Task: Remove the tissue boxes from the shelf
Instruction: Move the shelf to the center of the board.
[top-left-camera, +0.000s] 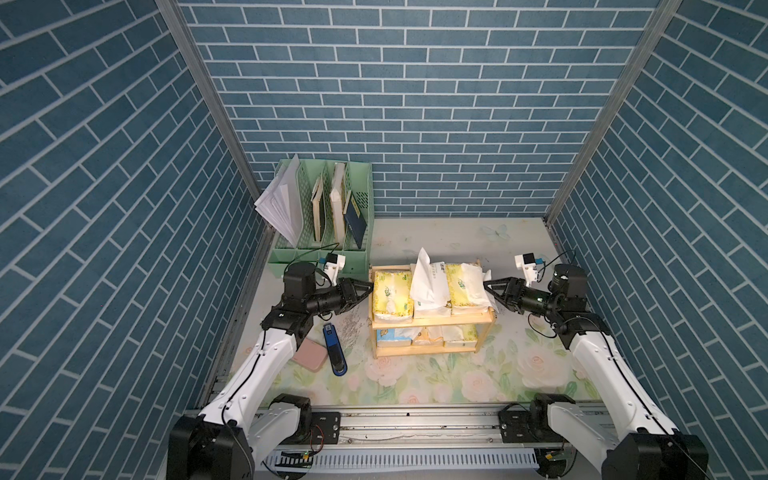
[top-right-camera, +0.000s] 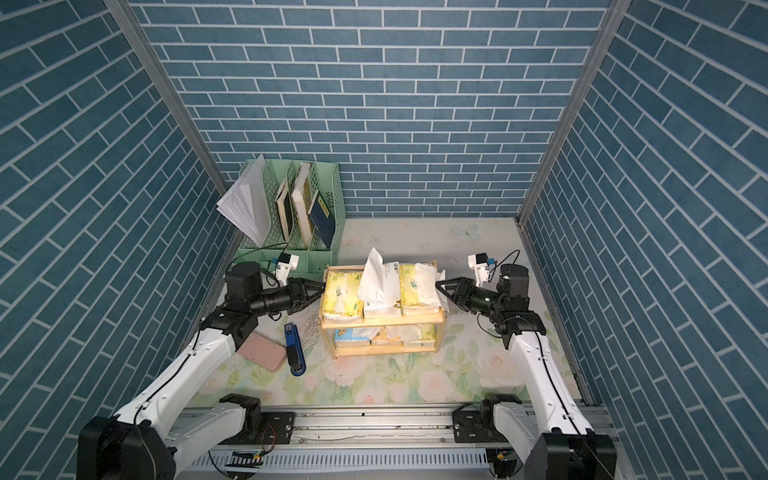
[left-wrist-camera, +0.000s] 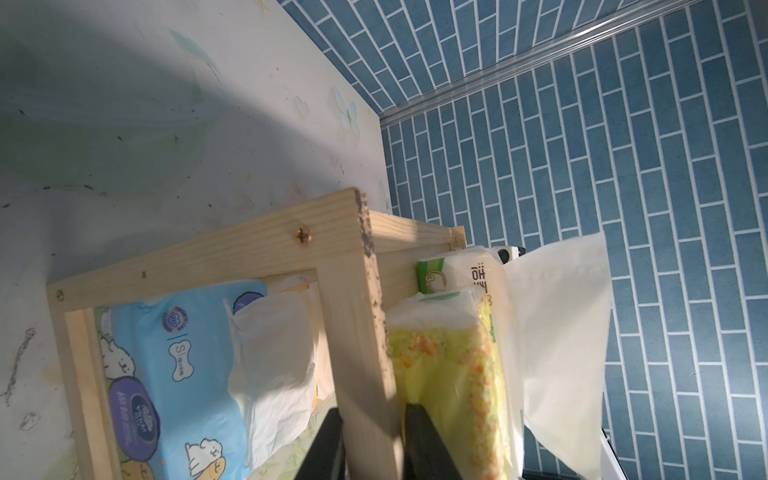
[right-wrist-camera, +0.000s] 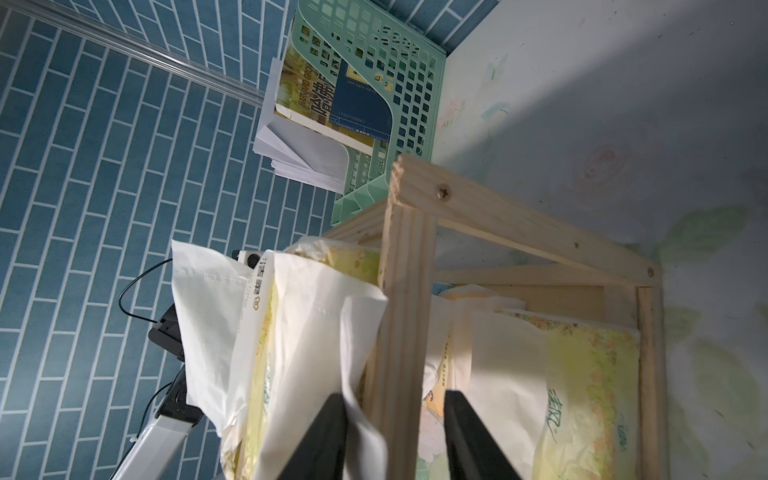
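All six tissue packs (top-left-camera: 392, 297) sit on the shelf (top-left-camera: 432, 322), three per tier; left tool (top-left-camera: 370, 288) looks clamped across its top end rail, right tool (top-left-camera: 489, 294) part-open straddling the opposite rail; packs look light, squashy, slick-filmed, so pinch the body ends, not loose tissue.

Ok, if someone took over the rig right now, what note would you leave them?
Left gripper: jaws close on either side of the end rail of the wooden shelf, grip unclear.
Right gripper: open, straddling the opposite end rail.
Tissue packs, top tier: yellow pack at the left gripper, white pack, yellow pack at the right gripper.
Lower tier: light blue pack, peach pack, lower yellow pack.
Done: nothing removed.
Left: all six packs.
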